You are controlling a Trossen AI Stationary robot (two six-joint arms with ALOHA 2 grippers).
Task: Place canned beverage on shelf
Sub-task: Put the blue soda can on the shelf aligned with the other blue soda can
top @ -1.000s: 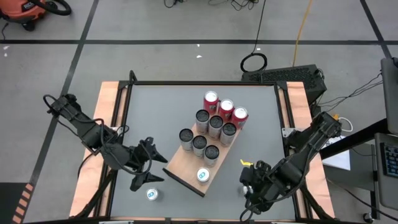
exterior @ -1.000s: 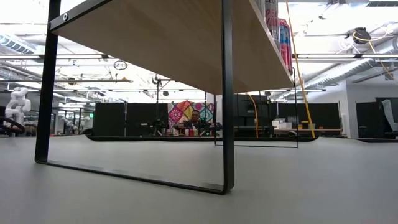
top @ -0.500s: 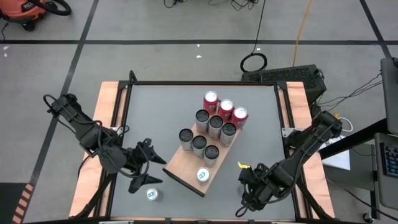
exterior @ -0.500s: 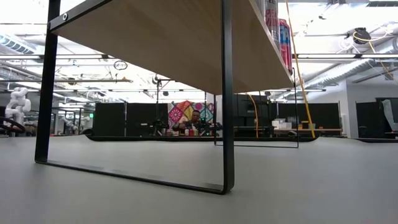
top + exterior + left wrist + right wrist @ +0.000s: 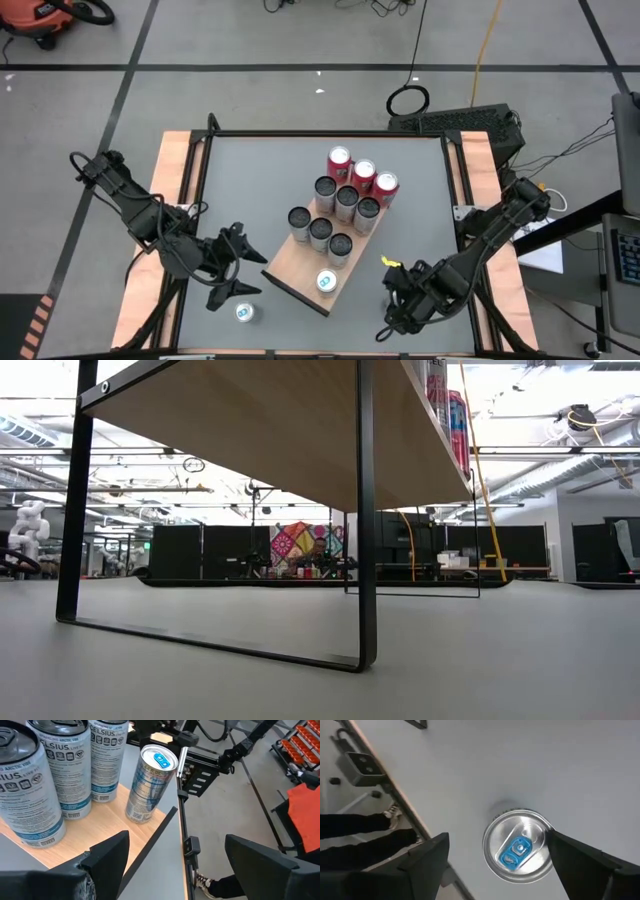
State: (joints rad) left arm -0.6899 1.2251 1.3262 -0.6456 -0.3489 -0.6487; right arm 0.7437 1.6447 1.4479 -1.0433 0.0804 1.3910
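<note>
Nearest the table's front edge, two cans are seen off the shelf [image 5: 293, 268]. One loose can [image 5: 244, 312] stands on the grey tabletop [image 5: 250, 180] just beside the left gripper [image 5: 248, 270], whose fingers are spread wide with nothing held between them. The other can [image 5: 520, 851] is shown by the right wrist view, upright on the tabletop directly below the right gripper [image 5: 392, 322]. Its jaws are parted on either side of the can and no grip is made. In the high view this can is hidden under the arm.

Farther in, a slim can [image 5: 326, 282] is set at the near end of the shelf, just inside the black strip. Beyond it six silver cans [image 5: 340, 215] are stood in two rows, and three red cans [image 5: 362, 175] are lined up at the far end. The task is judged mostly done: ten cans are placed, and the two on the tabletop are left to be lifted across.

Every can is stood upright, its long axis vertical and its tab end turned up. The shelf's long axis is laid diagonally, from near left to far right
</note>
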